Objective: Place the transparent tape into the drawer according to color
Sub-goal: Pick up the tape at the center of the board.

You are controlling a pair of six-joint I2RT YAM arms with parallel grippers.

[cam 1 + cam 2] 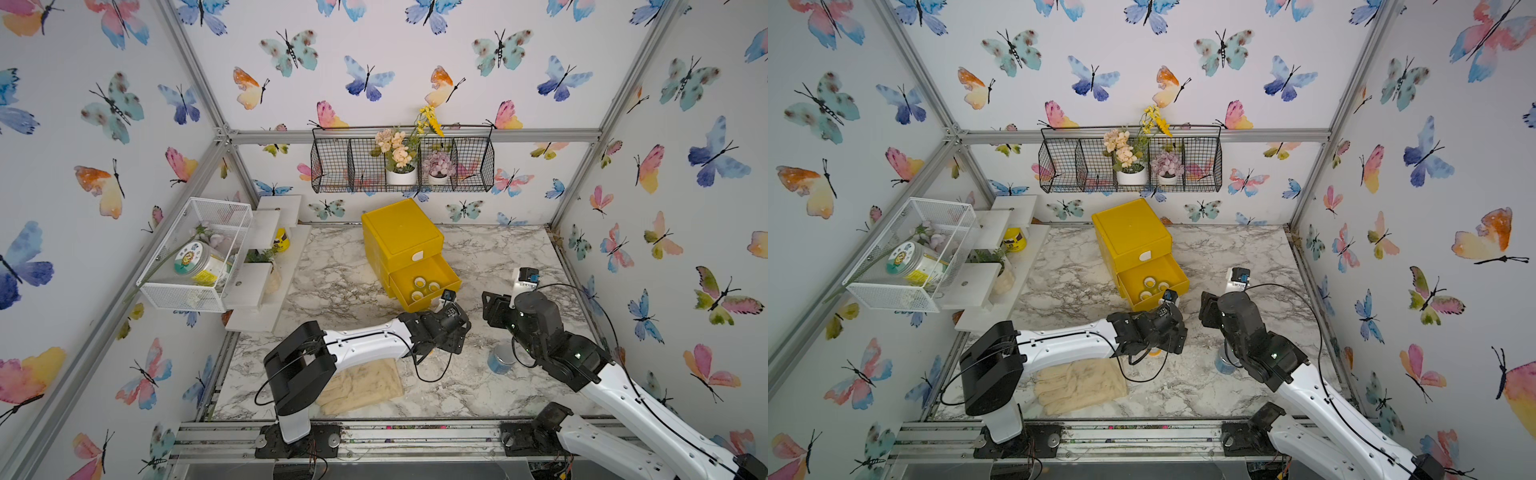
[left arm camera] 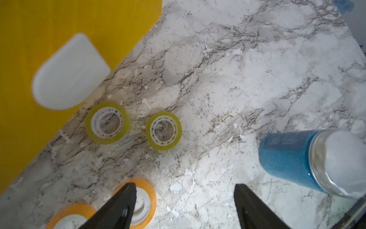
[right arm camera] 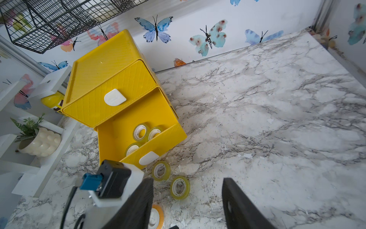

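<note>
Left fingers (image 2: 124, 206) spread wide a hand's width above the counter (image 2: 237, 79), nothing clamped. One finger overlaps the hub of an orange tape roll (image 2: 152, 200); it isn't touching. Second orange roll (image 2: 69, 208) just beside it. Right fingers (image 3: 237, 202) partly open, empty, hanging over the counter near the drawer front

Yellow-green tape roll (image 2: 108, 140) lies flat right at the front of the open lower drawer (image 3: 118, 123), second yellow-green roll (image 2: 163, 146) just beside it. Three rolls in the drawer (image 3: 141, 125); tint unclear against the yellow plastic. Upper drawer (image 3: 111, 83) shut

Handling, my read:
- light, with a stiff white plastic hub and a glossy band that is likely slick; not fragile
- flat on the counter it sits low, so there's little side wall to grab
- squeezing across the outer band risks it squirting out; better to pinch the ring wall, one finger down the core and one outside
- rolls sit close together, so a wide spread may nudge the neighbour
- will roll if it lands on edge, so release it flat

Writing: nothing legible. Blue jar (image 2: 287, 156) has raised marks on its side, unreadable. Jar in the white mesh basket (image 1: 195, 262) has a cartoon label, text too small. Yellow bottle (image 1: 282, 240) has a dark label, unreadable. Tape hubs look plain
</note>
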